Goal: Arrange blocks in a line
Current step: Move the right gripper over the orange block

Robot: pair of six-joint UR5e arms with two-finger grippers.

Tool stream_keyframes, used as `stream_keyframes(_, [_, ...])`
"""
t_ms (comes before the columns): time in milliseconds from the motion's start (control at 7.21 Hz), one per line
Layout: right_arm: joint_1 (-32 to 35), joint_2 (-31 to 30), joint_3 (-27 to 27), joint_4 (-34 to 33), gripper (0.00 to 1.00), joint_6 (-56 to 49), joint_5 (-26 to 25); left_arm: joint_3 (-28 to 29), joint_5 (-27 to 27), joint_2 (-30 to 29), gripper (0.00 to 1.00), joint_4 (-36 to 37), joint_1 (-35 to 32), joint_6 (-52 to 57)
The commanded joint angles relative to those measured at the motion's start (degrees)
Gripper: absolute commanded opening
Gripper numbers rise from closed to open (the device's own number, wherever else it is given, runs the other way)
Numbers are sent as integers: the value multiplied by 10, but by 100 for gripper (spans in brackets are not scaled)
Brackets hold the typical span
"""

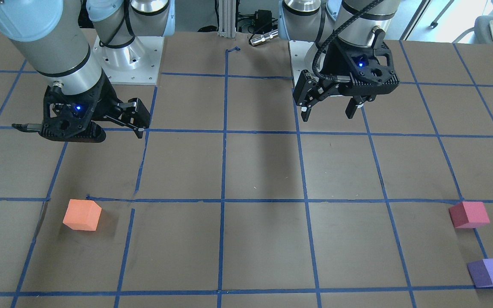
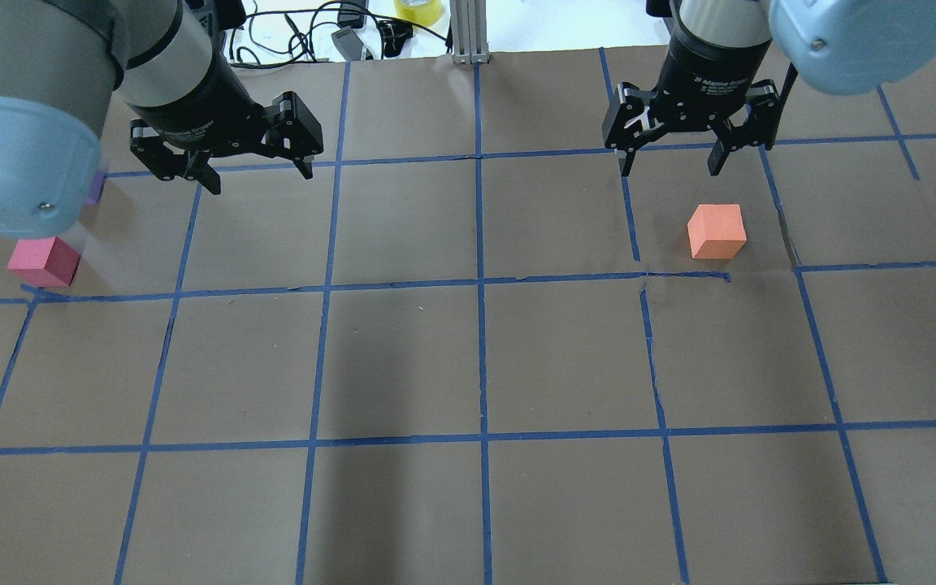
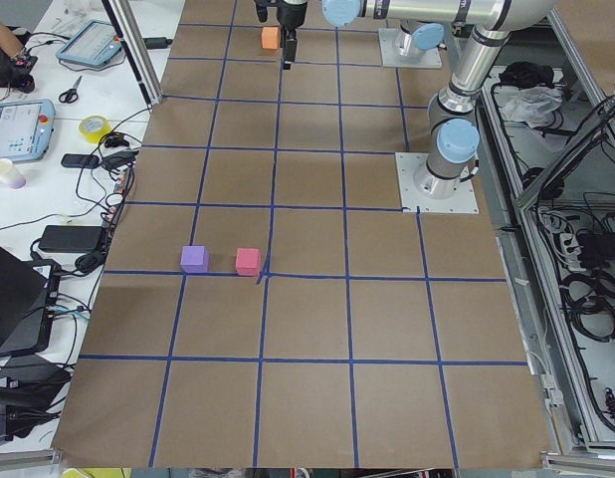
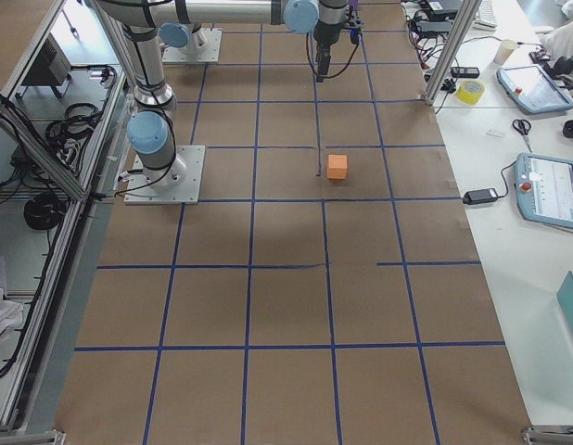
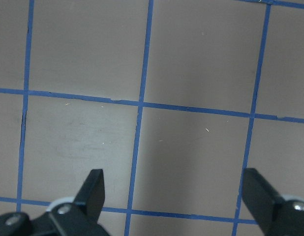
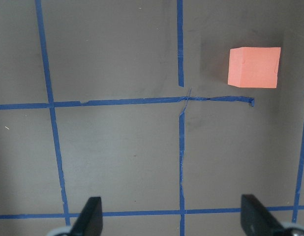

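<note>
The left pincer (image 2: 259,179) and right pincer (image 2: 670,166) both hang released, jaws wide, above the counter (image 2: 403,357). The orange block (image 2: 716,231) sits alone just beyond the right pincer, bare paper all round, its faces roughly square to the tape (image 2: 480,284). The pinkish-red block (image 1: 469,214) and purple block (image 1: 490,272) lie near each other on the left side, not touching and seemingly well in from the edges. All three are cubes, so none has a long axis.

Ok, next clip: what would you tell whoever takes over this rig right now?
Left gripper: open, empty, raised over the table.
Right gripper: open, empty, raised near the orange block.
Pinkish-red block and purple block sit near each other, not touching, at the robot's left end, far from orange.
Done: nothing yet.
Left: bring all three into one line.
</note>
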Motion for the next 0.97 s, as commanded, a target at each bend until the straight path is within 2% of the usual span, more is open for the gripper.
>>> stream_keyframes(0, [-7,1,8,1,100,-7,0,-1,0,-4,100,4,-1,-1])
stream_keyframes(416, [-60,5,10,-16,100,-76,-5,-1,1,-7,100,5,-1,-1])
stream_keyframes(555, [-79,12,16,-59,100,-76,-7,-1,1,-6,100,5,-1,-4])
stream_keyframes(832, [-96,37,38,-99,100,-75,-8,-1,1,-6,100,5,-1,-4])
